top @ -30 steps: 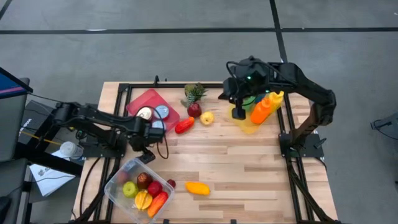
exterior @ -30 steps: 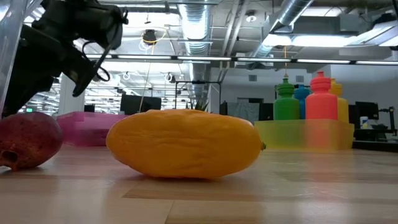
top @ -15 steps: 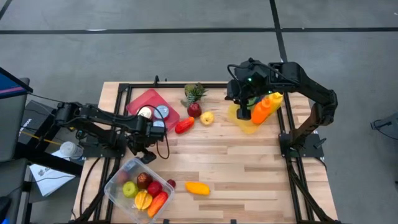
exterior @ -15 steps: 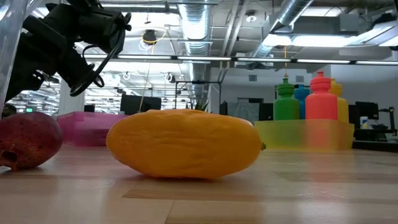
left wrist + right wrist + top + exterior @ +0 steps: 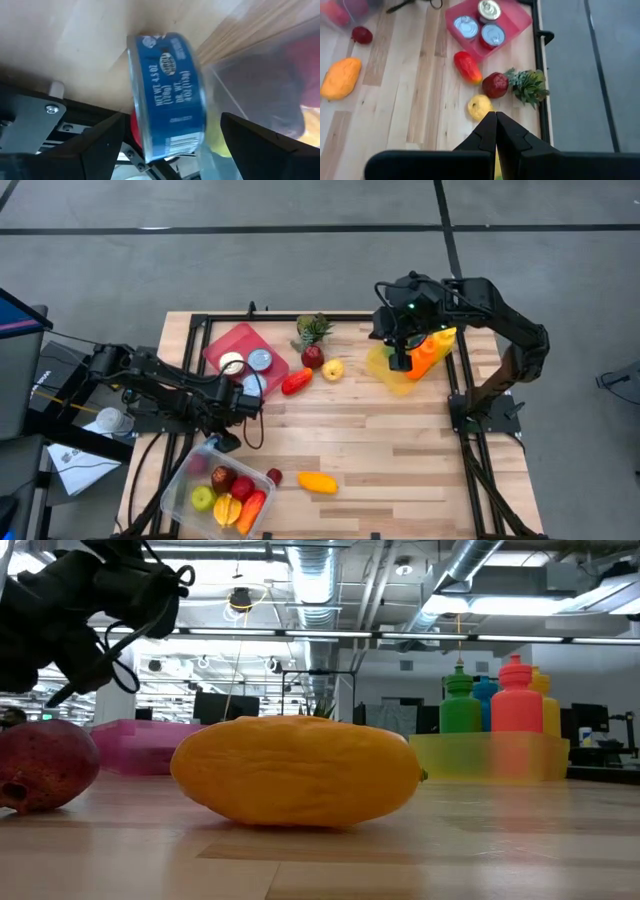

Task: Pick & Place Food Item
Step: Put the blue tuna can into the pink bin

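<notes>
I can only half make out a blurred blue can (image 5: 167, 95) between my left gripper (image 5: 170, 135)'s wide-spread fingers, seemingly untouched, the clear tub (image 5: 260, 85) beside it; my right gripper (image 5: 495, 131) is pinched closed, empty.

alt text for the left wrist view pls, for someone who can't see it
A blue-labelled can fills the middle of the frame, standing on edge between the left end effector's two dark fingers, which are spread wide to either side of it. Behind it lie the light wooden table and the wall of a clear plastic container with blurred fruit inside.
</notes>
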Action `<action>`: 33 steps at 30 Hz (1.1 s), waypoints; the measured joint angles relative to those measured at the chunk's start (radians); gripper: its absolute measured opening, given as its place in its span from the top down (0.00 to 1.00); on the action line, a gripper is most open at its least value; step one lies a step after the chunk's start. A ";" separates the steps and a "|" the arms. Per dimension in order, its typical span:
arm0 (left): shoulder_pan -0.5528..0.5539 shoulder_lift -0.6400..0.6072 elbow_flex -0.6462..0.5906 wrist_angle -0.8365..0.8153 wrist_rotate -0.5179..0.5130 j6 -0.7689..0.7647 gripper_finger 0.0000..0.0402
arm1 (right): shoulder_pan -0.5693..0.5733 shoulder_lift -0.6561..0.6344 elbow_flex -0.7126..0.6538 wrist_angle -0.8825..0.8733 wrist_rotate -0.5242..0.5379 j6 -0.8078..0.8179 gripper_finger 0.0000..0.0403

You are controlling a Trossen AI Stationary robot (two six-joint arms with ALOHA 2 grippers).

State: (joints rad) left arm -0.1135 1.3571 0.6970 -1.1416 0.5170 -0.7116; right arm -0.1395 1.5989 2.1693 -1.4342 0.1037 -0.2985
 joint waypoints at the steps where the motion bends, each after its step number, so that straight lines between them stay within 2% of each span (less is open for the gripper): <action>1: 0.000 0.000 -0.004 0.001 -0.001 0.000 0.19 | -0.001 -0.003 0.000 0.008 0.000 0.000 1.00; 5: 0.003 0.000 -0.015 0.002 -0.004 -0.001 0.21 | -0.007 -0.014 0.000 0.023 0.001 0.000 1.00; 8: 0.003 0.000 -0.016 0.010 -0.004 -0.002 0.29 | -0.009 -0.024 0.000 0.027 0.003 0.001 1.00; 16: 0.003 -0.001 -0.016 0.073 -0.001 -0.004 0.68 | -0.009 -0.025 0.000 0.025 0.006 0.011 1.00; 20: 0.003 -0.002 -0.016 0.076 -0.001 -0.010 0.67 | -0.004 -0.037 0.000 0.027 0.006 0.012 1.00; 26: 0.015 -0.035 0.046 0.063 -0.051 -0.029 0.67 | 0.010 -0.136 0.000 0.033 0.007 0.061 1.00; 30: 0.066 -0.076 0.127 0.034 -0.124 -0.030 0.67 | -0.004 -0.244 -0.013 0.042 -0.007 0.047 1.00; 33: 0.121 -0.115 0.202 0.038 -0.187 -0.030 0.67 | -0.056 -0.383 -0.139 0.137 -0.072 0.036 1.00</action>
State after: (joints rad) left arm 0.0077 1.2416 0.8988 -1.1040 0.3300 -0.7412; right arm -0.1951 1.2157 2.0304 -1.2971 0.0321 -0.2626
